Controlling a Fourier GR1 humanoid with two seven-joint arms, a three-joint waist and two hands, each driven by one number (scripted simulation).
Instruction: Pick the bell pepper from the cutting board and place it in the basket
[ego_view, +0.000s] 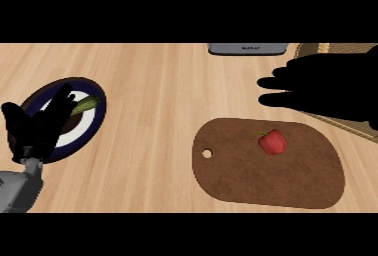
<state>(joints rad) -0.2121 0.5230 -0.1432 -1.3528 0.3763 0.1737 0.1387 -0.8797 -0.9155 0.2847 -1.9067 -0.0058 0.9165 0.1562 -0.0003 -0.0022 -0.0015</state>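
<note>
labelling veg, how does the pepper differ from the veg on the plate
The bell pepper is red and stubby; the vegetable is green-yellow and long. The bell pepper lies uncovered on the cutting board; the vegetable lies on the plate, partly behind the left hand. Neither is held.

The bell pepper (272, 142) lies on the cutting board (258, 182), right hand (328, 85) near, fingers (276, 83) straight.

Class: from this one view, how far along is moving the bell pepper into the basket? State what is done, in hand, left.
Done: nothing; the small red bell pepper lies on the brown rounded cutting board. In hand: the right robot hand, open and empty, hovers beyond the board, partly over the woven basket. Left: grasp, carry, place.
</note>
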